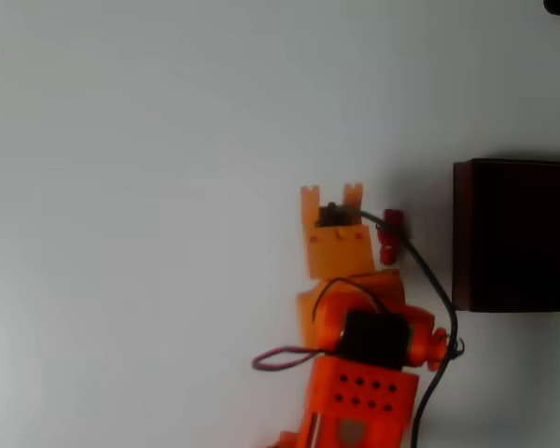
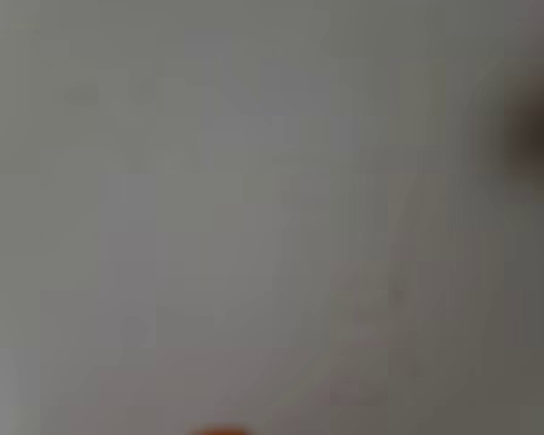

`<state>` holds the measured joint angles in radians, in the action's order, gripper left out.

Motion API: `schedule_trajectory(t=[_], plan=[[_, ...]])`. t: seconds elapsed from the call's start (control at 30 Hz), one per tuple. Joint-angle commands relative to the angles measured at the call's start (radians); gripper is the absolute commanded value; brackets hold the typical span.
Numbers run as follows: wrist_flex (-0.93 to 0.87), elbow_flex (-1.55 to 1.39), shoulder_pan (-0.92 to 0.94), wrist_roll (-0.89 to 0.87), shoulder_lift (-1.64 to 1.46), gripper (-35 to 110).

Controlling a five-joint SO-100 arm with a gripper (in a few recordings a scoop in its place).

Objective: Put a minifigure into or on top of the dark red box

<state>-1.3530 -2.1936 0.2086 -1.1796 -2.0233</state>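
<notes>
Lying between pincer [image 1: 331, 194] and dark red box [image 1: 515, 235], minifigure [image 1: 390, 235].

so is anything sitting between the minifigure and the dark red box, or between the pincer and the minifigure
Nothing visible in the overhead view. The minifigure lies on bare white table, with only open surface between it and the dark red box to its right. The pincer sits just left of the figure, with only a black cable passing near it.

Overhead view: the white counter [image 1: 149, 187] lies open from nine to twelve o'clock. At three o'clock, the dark red box [image 1: 515, 233] blocks passage. The minifigure [image 1: 390, 235] lies between it and the end effector [image 1: 331, 194].
</notes>
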Motion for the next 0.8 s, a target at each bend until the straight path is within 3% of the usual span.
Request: schedule_trajectory(t=[0.0, 0.77], plan=[[0.023, 0.08, 0.057, -0.012, 0.057, 21], [0.077, 0.345, 0.178, 0.023, 0.472, 21]])
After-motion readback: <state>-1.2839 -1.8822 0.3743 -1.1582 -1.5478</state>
